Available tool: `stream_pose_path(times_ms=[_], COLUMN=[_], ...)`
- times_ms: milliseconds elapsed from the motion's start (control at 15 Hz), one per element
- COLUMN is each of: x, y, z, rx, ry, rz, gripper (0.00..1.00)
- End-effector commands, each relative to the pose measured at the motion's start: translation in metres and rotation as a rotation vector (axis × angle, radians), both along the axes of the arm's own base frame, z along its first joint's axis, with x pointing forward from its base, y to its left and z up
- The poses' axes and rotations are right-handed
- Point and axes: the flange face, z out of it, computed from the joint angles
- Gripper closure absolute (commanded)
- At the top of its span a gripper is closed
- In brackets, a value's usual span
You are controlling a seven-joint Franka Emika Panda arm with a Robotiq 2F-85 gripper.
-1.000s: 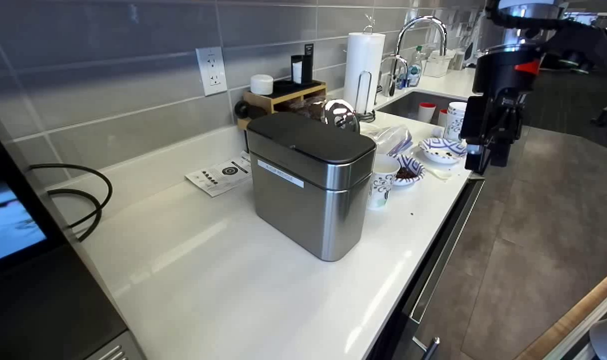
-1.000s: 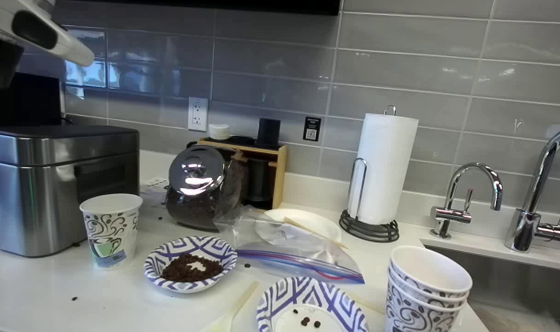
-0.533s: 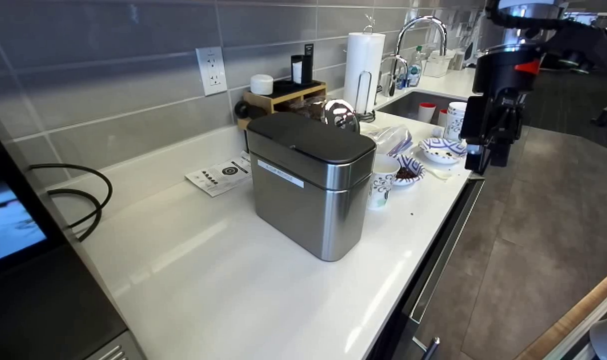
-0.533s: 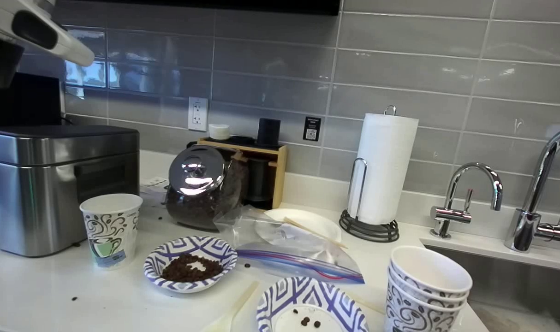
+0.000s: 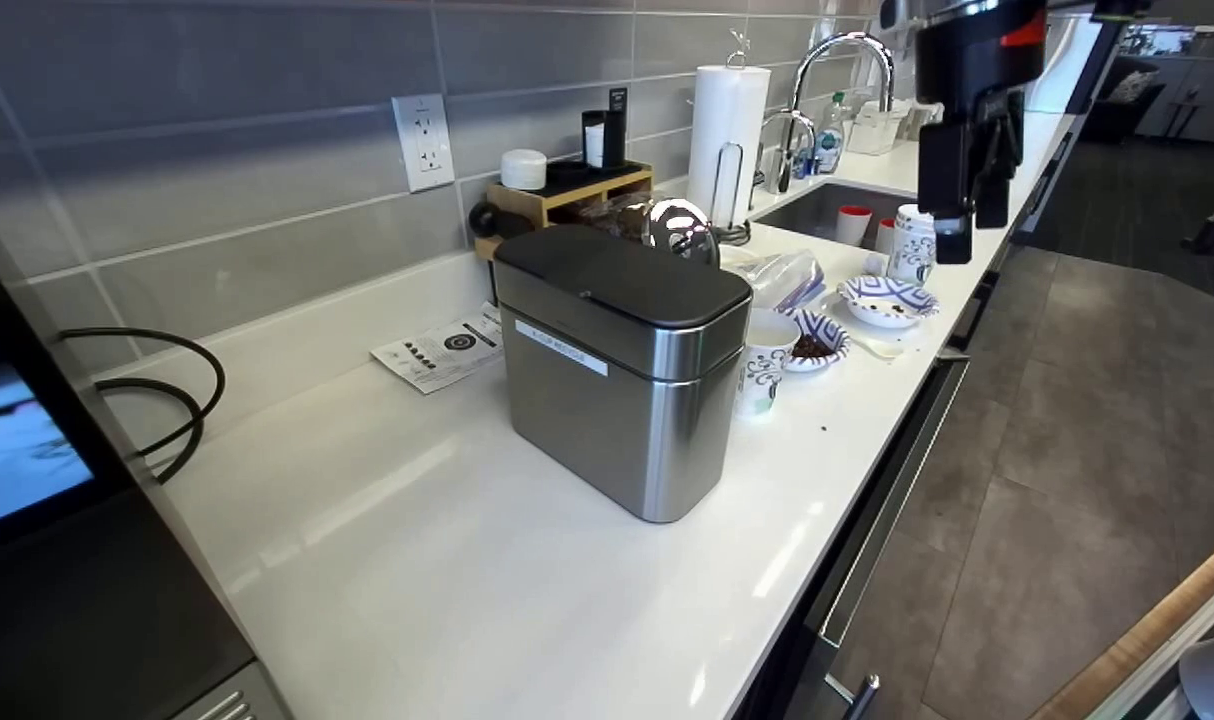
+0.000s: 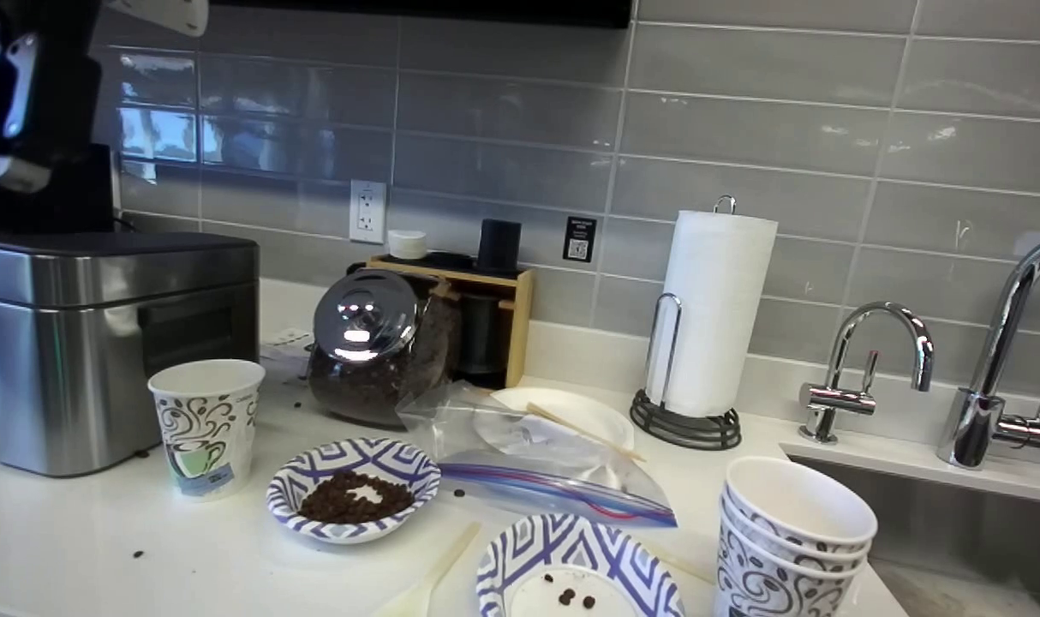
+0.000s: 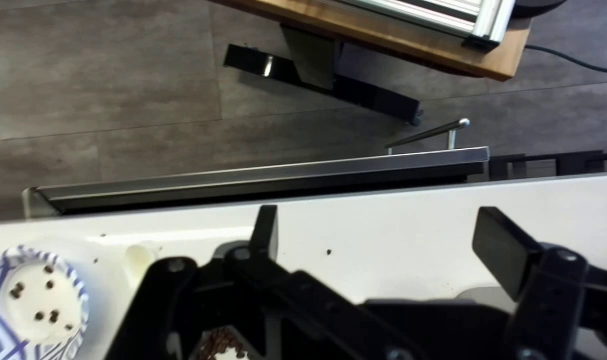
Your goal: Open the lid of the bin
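The bin (image 5: 607, 410) is a brushed steel box standing on the counter, and it also shows in an exterior view (image 6: 66, 386) at the left edge. Its dark grey lid (image 5: 622, 275) lies flat and closed on top, seen edge-on in an exterior view (image 6: 117, 244). No loop handle can be made out on it. My gripper (image 5: 972, 232) hangs above the counter's front edge, apart from the bin and higher than the lid; it also shows in an exterior view (image 6: 23, 163). In the wrist view the gripper (image 7: 376, 240) is open, with nothing between its fingertips.
A paper cup (image 6: 207, 428) stands beside the bin, with a bowl of beans (image 6: 353, 493), a patterned plate (image 7: 43, 300), a plastic bag (image 6: 563, 471) and stacked cups (image 6: 794, 548) nearby. A glass jar (image 6: 366, 343) and paper-towel roll (image 5: 729, 150) stand towards the wall. An oven handle (image 5: 897, 500) juts from the front.
My gripper has moved up in an exterior view and has come further into view at the left of an exterior view. The bin and its lid have not moved.
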Motion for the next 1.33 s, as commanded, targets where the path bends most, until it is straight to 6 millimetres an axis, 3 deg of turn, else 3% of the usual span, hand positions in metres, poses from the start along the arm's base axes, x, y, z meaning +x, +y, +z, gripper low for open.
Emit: stream_pose_path(times_ms=[0,133,200,333,667,933,1267], x=[0.028,0.036,0.025,0.030,0.033,0.020,0.001], y=[0.027,0.043,0.029,0.040,0.042,0.071,0.120], z=[0.029,0.034,0.033,0.036,0.035,0.054,0.053], rx=[-0.126,-0.136,-0.110,-0.123,-0.129,-0.046,-0.109], ry=[-0.054,-0.119,-0.097,-0.112,-0.110,-0.254,-0.380], rz=[0.113,0.193,0.125,0.161,0.171,0.186,0.188], gripper=[0.00,0.00,0.00,0.00,0.00,0.00,0.00])
